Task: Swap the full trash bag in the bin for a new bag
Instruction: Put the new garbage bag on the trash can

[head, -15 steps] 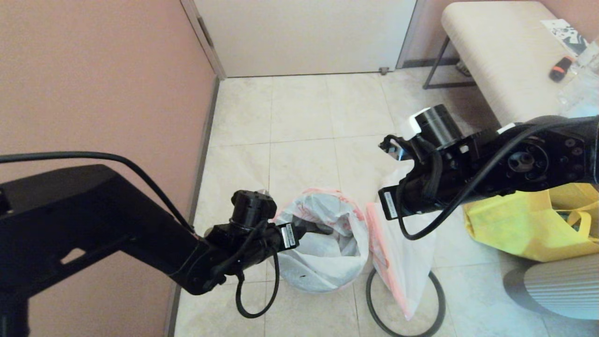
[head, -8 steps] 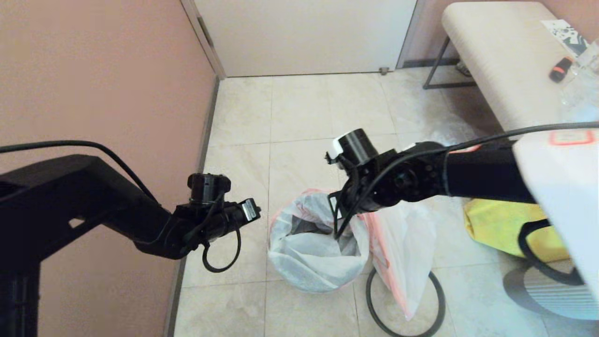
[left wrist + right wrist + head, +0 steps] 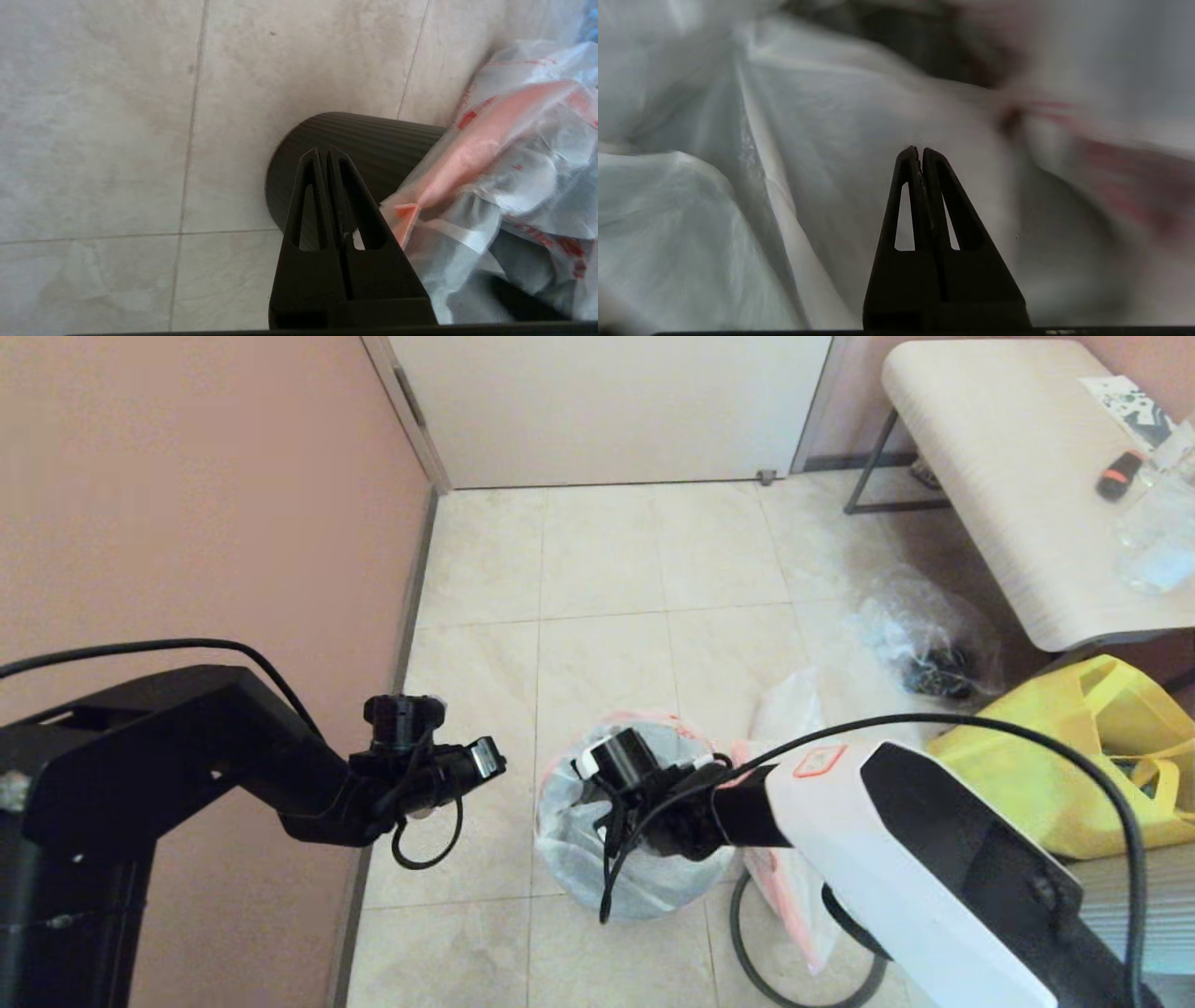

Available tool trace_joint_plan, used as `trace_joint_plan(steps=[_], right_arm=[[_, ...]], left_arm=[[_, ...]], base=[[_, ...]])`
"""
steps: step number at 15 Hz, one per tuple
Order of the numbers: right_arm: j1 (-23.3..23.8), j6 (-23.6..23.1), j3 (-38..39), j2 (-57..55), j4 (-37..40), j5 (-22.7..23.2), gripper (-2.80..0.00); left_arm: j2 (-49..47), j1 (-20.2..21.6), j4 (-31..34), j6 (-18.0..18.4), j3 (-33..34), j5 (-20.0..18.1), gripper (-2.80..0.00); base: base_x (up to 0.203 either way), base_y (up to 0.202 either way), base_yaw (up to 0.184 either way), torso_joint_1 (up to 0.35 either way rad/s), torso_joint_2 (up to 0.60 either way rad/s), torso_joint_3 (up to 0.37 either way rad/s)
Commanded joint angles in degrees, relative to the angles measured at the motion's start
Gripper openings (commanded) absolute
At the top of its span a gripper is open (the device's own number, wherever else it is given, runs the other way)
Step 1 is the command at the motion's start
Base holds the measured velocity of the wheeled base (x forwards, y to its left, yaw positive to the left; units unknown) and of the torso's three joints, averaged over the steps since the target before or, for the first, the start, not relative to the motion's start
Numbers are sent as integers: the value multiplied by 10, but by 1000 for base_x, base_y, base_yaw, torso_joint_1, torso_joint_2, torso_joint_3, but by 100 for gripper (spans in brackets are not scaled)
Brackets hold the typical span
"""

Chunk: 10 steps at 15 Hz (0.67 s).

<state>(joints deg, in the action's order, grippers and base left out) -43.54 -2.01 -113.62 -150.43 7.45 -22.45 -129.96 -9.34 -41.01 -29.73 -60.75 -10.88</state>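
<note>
The bin [image 3: 355, 154] is a small round black tub with ribbed sides, standing on the tiled floor [image 3: 597, 569] near the pink wall's skirting, roughly midway across the visible tiles. A translucent white bag with pink print [image 3: 644, 877] lines it and spills over its mouth, hiding nearly all of the black wall in the head view; in the left wrist view the ribbed side shows below the crumpled plastic.

The left gripper [image 3: 324, 154] hangs just beside the bin on its wall side, above the floor, its two fingers pressed together with nothing between them. The tips point down past the bin's outer wall; whether they touch it cannot be told.

The right gripper [image 3: 915, 151] reaches over the bin's mouth from the bench side, its fingers also pressed together and empty, pointing into the folds of the white bag. In the head view its wrist covers the bag's opening.

A thin dark hoop [image 3: 747, 952] lies flat on the floor just beside the bin, toward the near edge of the tiles, and a second white-and-pink bag [image 3: 794, 896] lies draped across it. Farther toward the bench [image 3: 1008, 476] sit a yellow shopping bag [image 3: 1055, 784] and a clear tied bag with dark contents [image 3: 924, 639].
</note>
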Motion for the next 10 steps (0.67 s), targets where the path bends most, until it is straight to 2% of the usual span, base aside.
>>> trace_joint_plan(steps=[1, 3, 5, 7, 10], right_arm=[[10, -57, -1, -99, -65, 6, -280], [27, -121, -2, -158, -138, 29, -280], [39, -158, -4, -180, -150, 71, -280], [41, -162, -6, -173, -143, 91, -280], [36, -150, 4, -129, -138, 92, -280]], left_arm=[[-4, 2, -3, -2, -1, 6, -280], [-5, 2, -10, -8, -2, 36, -280], [-8, -3, -23, -9, 0, 40, -280], [-8, -8, -23, -7, 1, 42, -280], [-10, -8, -23, -6, 0, 42, -280]], base=[[0, 0, 0, 0, 0, 0], [0, 0, 0, 0, 0, 0], [0, 0, 0, 0, 0, 0], [0, 0, 0, 0, 0, 0], [0, 0, 0, 0, 0, 0]])
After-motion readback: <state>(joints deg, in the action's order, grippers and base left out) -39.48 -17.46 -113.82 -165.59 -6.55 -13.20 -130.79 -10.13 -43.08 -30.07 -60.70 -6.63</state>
